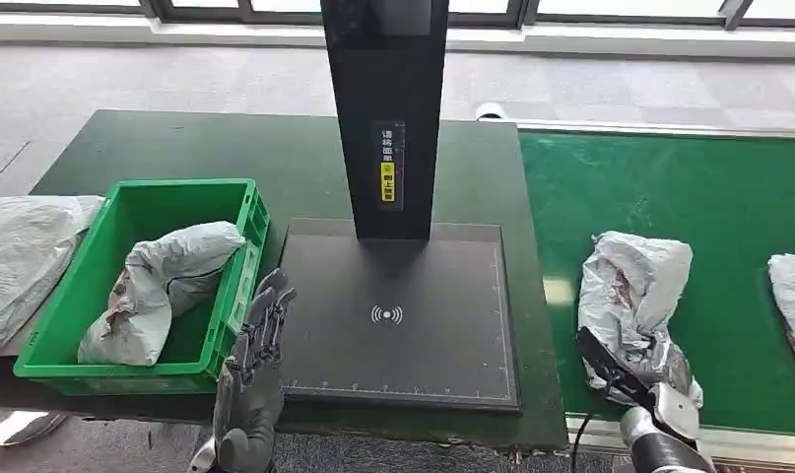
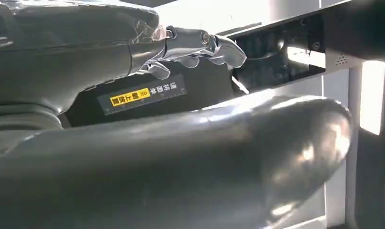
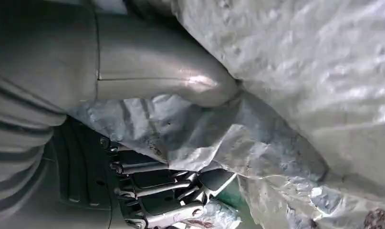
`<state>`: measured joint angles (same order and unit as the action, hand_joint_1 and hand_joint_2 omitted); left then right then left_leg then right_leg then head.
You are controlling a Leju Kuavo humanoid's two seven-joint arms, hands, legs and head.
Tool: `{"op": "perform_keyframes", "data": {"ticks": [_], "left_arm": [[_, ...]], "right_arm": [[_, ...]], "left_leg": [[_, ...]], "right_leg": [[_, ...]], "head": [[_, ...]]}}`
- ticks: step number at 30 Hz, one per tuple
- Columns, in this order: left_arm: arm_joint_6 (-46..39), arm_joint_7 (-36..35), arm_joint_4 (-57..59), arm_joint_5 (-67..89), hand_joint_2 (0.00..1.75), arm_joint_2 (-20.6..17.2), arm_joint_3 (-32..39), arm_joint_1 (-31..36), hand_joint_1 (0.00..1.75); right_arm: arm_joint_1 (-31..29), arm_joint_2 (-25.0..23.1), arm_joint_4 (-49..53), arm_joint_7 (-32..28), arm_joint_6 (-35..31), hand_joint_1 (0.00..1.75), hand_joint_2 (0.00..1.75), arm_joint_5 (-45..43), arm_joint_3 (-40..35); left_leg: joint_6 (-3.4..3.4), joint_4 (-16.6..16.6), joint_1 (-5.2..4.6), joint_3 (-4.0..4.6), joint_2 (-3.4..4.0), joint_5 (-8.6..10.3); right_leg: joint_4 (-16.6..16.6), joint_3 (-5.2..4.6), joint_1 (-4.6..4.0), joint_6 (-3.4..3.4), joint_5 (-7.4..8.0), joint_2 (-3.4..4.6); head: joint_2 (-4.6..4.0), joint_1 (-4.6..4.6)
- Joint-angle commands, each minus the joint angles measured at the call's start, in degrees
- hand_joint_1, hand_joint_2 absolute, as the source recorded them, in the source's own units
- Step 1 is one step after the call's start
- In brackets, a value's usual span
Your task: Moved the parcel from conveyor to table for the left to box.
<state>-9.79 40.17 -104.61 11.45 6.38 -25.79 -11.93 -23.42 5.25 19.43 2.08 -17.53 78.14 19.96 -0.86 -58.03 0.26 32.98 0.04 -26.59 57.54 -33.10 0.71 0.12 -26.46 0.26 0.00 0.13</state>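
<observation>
On the conveyor (image 1: 728,207), right hand (image 1: 634,370) grasping grey parcel (image 1: 631,286) (crumpled), left hand (image 1: 255,370) released, fingers apart.

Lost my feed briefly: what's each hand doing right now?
Left hand: open, holding nothing, fingers apart.
Right hand: gripping the parcel on the conveyor.

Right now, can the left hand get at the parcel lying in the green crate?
Probably yes. The left hand hangs open just beside the green crate, whose top is open, and nothing covers the parcel inside. It would have to lift over the near wall first.
</observation>
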Motion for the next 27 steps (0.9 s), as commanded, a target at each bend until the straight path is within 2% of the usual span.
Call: {"op": "perform_keyframes", "data": {"ticks": [1,7,21,24,27], "left_arm": [[0.71,-0.17,1.64,-0.81,0.00,-2.51,-1.60,1.03,0.00],[0.40,-0.17,1.06,0.14,0.00,-1.04,-0.13,0.94,0.00],[-0.72,-0.17,-0.69,1.47,0.00,-0.79,-0.08,-0.53,0.00],[-1.71,-0.17,-1.31,1.81,0.00,-0.45,0.09,-1.20,0.00],[-3.27,-0.17,-1.81,2.03,0.00,-0.62,-0.56,-1.67,0.00]], "right_arm": [[0.15,-2.04,-1.53,-2.74,-1.25,1.75,1.75,-1.82,-0.21],[0.43,-2.37,-0.62,-5.07,-1.10,1.75,1.75,-2.23,-0.24],[-0.35,-3.82,0.36,-6.81,-3.05,1.75,1.75,-3.75,0.34],[-0.67,-4.84,1.92,-9.09,-6.69,1.75,1.75,-5.73,1.36],[-0.76,-5.95,4.09,-14.69,-9.96,1.75,1.75,-10.96,3.62]], "left_leg": [[-0.02,0.22,0.05,-0.06,0.00,0.11],[-0.03,0.15,0.02,-0.10,-0.06,0.07],[-0.02,0.15,0.03,-0.03,0.07,0.06],[-0.02,0.07,0.02,0.02,0.11,0.02],[-0.03,0.08,0.01,0.02,0.14,0.02]], "right_leg": [[-0.22,0.07,-0.06,-0.05,0.11,-0.03],[-0.15,0.11,-0.05,-0.04,0.04,-0.08],[-0.16,0.03,-0.04,-0.04,0.08,0.05],[-0.08,-0.02,-0.03,-0.04,0.06,0.10],[-0.08,-0.05,-0.02,-0.04,0.07,0.14]], "head": [[0.00,0.00],[0.00,0.00],[0.00,0.00],[0.00,0.00],[0.00,0.00]]}}
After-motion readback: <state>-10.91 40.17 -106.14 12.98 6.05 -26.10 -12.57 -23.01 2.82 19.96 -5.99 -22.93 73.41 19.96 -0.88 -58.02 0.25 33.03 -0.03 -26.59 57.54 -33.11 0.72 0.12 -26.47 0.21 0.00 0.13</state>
